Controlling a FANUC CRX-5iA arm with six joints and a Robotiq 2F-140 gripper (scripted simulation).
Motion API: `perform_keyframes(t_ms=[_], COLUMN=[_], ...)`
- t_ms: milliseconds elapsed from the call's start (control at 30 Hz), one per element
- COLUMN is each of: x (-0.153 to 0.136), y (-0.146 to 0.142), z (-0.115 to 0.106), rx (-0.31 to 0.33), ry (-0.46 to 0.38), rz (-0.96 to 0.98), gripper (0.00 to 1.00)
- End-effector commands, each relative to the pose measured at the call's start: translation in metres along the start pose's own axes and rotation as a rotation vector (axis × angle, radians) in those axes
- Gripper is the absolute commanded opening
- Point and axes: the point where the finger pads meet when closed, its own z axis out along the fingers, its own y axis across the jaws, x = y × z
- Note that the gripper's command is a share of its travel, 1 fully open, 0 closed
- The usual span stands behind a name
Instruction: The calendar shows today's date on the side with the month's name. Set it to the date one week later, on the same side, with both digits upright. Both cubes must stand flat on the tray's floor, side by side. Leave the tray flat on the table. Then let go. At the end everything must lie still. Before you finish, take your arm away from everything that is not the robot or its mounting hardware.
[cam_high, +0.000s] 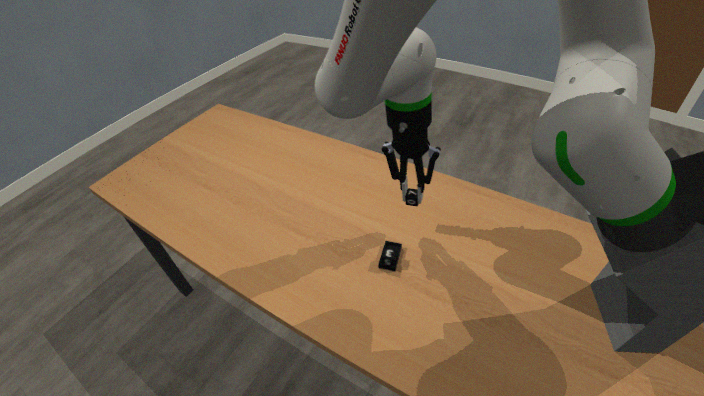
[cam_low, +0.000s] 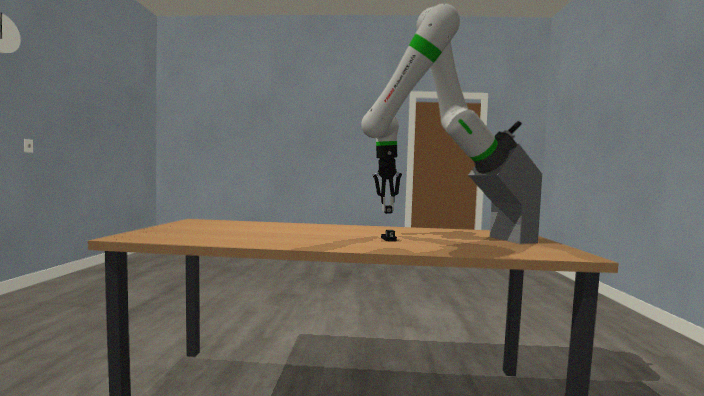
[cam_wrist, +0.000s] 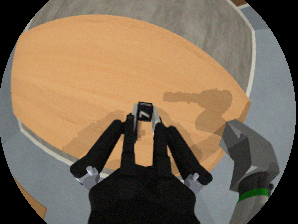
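Dark cube held aloft above the calendar tray

The gripper (cam_high: 412, 194) (cam_low: 388, 206) (cam_wrist: 144, 110) points down over the table, its two fingers clamped on a small dark cube (cam_high: 412, 197) (cam_low: 388, 210) (cam_wrist: 145, 112). One fingertip presses on each side of it, and the block hangs in the air, well apart from the wood. Seen from the wrist, a pale mark like a 7 shows on one of its faces; from above I can make out light marks on two faces, too small to read for certain.

Below the fingers, and a little toward the near long edge of the table, sits the little black tray (cam_high: 386, 268) (cam_low: 384, 237). It rests on the tabletop, with a second dark cube (cam_high: 390, 254) (cam_low: 390, 233) in it. That one carries a pale figure on top that looks like a 3, though it is blurred. Whether it lies quite flat on the tray's floor, I can't tell.

Around them spreads the wooden table (cam_high: 240, 165) (cam_low: 240, 237) (cam_wrist: 75, 65), crossed by shadows of the arm. The white arm (cam_high: 360, 65) (cam_low: 400, 90) with green bands reaches over from its grey mount (cam_high: 645, 335) (cam_low: 531, 200) (cam_wrist: 257, 150) at one end of the table. Beyond it, a brown door (cam_high: 675, 45) (cam_low: 442, 175) stands in the blue-grey wall (cam_high: 125, 60) (cam_low: 280, 100).
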Motion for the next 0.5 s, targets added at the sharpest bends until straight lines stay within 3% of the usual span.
perform_keyframes(t_ms=[0,467], x=[0.003,0.019], y=[0.0,-0.005], z=[0.0,0.001], rx=[0.023,0.064], ry=[-0.072,-0.065], rz=[-0.099,-0.547], gripper=[0.17,0.17])
